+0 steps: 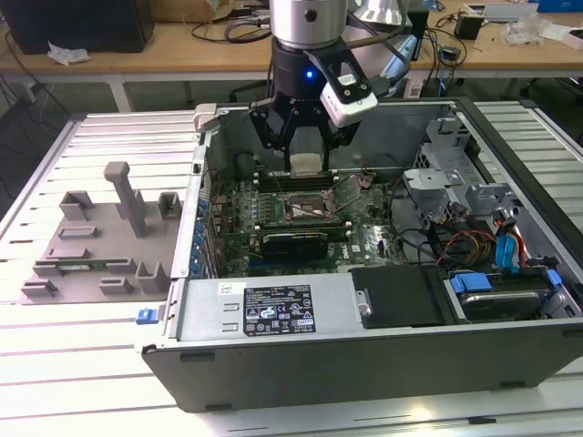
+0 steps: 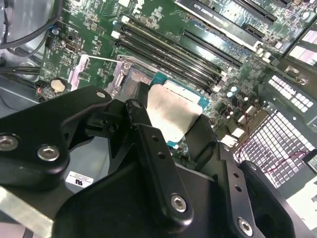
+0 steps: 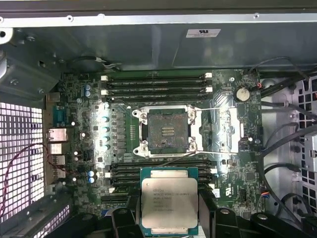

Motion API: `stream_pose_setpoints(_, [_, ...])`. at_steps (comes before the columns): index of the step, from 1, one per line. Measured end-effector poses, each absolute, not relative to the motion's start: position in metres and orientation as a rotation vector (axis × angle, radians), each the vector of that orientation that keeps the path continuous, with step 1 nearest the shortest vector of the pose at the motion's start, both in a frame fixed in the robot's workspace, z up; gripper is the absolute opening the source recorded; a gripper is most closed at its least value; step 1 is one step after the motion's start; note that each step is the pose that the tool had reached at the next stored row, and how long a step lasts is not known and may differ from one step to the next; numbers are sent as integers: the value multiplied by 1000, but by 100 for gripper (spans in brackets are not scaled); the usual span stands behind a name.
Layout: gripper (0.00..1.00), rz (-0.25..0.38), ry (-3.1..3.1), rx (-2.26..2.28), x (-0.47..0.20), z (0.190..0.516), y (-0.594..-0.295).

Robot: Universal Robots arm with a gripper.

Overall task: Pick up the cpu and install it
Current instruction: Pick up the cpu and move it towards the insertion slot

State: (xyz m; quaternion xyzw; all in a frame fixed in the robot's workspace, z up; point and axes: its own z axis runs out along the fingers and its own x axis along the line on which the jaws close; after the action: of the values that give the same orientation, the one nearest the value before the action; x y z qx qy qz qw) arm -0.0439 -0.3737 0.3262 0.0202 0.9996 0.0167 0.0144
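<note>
Arm, last section (image 1: pixel 308 18): polished silver cylinder with one dark round cap on its face. Under it sits a black round collar (image 1: pixel 296 68) with a small blue light (image 1: pixel 311 75), lit. A white box (image 1: pixel 352 98) with a black face is fixed to the collar's side.

Hand (image 1: pixel 305 166): matt black all over. Fingers (image 2: pixel 153 158) are flat linked bars with rounded ends, pinned at pivots. Silver socket-head screws (image 2: pixel 178 202) sit at the joints, with smaller dark recessed holes along the bars. A white sticker (image 2: pixel 79 178) with black print is on the computer case's inner wall. In the first wrist view, the black rounded knuckles (image 3: pixel 124 218) each carry a small screw.
</note>
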Motion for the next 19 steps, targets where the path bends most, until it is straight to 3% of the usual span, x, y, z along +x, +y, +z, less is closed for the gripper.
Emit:
stream_pose_setpoints(8, [55,52,3112,63,-43,310,-372])
stream_pose_setpoints(19, [55,52,3129,64,-41,283,-346])
